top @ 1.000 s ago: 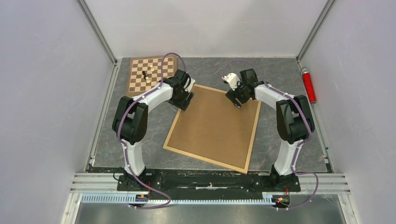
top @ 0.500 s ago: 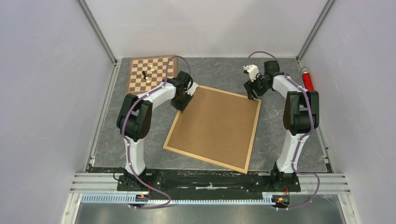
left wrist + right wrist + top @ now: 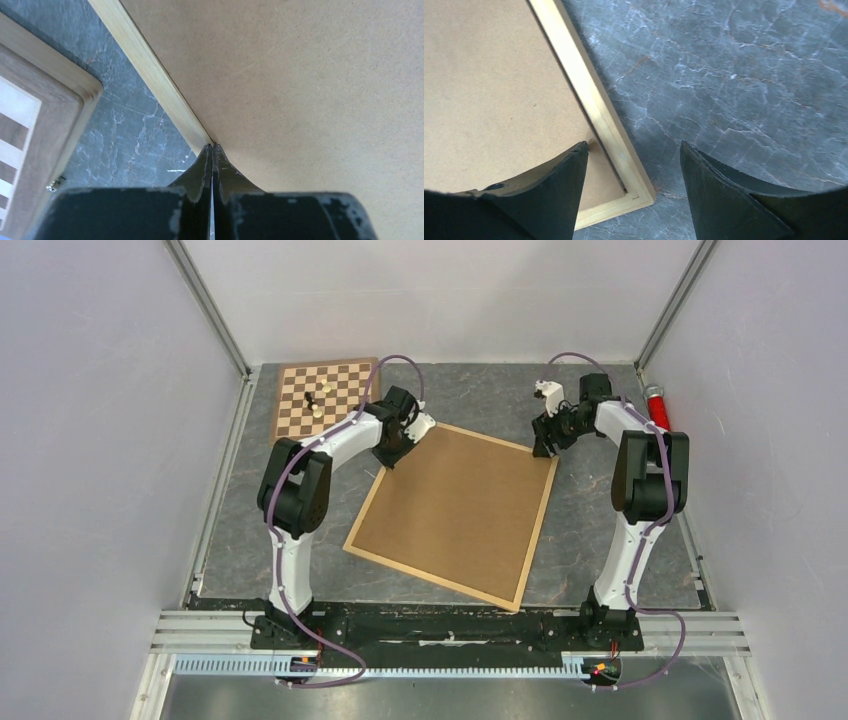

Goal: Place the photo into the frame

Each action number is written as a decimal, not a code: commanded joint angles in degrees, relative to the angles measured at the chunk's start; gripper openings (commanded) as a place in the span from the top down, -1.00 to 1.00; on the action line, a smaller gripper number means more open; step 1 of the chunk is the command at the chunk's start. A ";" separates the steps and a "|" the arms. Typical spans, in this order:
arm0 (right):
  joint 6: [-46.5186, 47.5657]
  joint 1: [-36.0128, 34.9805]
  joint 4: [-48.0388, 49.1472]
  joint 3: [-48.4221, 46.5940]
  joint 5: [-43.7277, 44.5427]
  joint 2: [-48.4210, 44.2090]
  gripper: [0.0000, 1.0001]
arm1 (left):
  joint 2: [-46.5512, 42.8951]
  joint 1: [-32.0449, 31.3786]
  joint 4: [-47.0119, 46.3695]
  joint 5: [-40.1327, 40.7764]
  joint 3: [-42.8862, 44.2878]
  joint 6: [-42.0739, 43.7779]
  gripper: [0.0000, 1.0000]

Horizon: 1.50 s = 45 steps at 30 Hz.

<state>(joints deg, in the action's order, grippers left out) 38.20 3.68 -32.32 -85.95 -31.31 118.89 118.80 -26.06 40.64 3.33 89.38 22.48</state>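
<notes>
- Jaws of the left gripper (image 3: 213, 150) are pressed flat together, with nothing showing between them. Their tips point down at the seam where the frame (image 3: 150, 67) meets the brown backing board (image 3: 310, 85).
- Jaws of the right gripper (image 3: 634, 155) stand wide apart, astride the frame's far right corner. One finger is over the board and the other over the grey marbled table (image 3: 734, 75). Whether either finger touches cannot be told.
- Seen from above, the left arm rises to a high elbow. Its forearm then runs away and to the right, and the wrist tips down onto the frame's left edge close to the far corner.
- The right arm also has a raised elbow. Its forearm reaches away and inward, and the wrist bends down over the far right corner.
- The frame lies flat in the middle of the table, turned askew, back side up. The board fills its opening, so whatever lies beneath is hidden.
- A chessboard (image 3: 325, 395) sits at the far left, just beside the left wrist and apart from the frame. The few chess pieces (image 3: 315, 403) on it are too small to identify.
- A red cylinder (image 3: 660, 420) lies at the far right edge, and what it is cannot be made out.
- Both wrist views cut the frame off, each showing only a strip of its border.
</notes>
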 commanded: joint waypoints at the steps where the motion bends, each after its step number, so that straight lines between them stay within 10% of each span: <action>1: 0.51 1.04 -1.85 1.75 -6.35 -0.26 -0.41 | 4.44 0.58 -2.19 1.72 1.16 9.85 0.95; 15: 0.42 2.63 -1.13 5.71 -6.00 -4.27 -0.45 | 4.39 0.49 -0.86 -3.09 2.38 15.35 0.95; 21: 0.75 3.30 -1.13 6.44 -7.40 -4.57 -0.45 | -1.39 0.49 -1.88 -6.17 1.40 8.91 0.00; 27: 0.00 4.35 -0.47 9.83 -8.15 -8.89 -0.45 | -11.40 -0.74 1.23 -10.93 -0.88 7.42 -0.48; 37: -3.22 5.89 2.50 20.99 -7.82 -22.91 -0.47 | -29.12 -21.16 3.16 -10.79 -19.78 15.65 -0.51; 45: -4.02 8.18 3.51 29.11 -6.66 -32.13 -0.47 | -26.14 -36.55 2.79 -9.53 -20.03 18.22 -0.51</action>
<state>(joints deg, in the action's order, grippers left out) 35.11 10.02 -30.44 -59.46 -37.89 90.41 91.09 -58.30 44.03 -6.48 68.49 36.51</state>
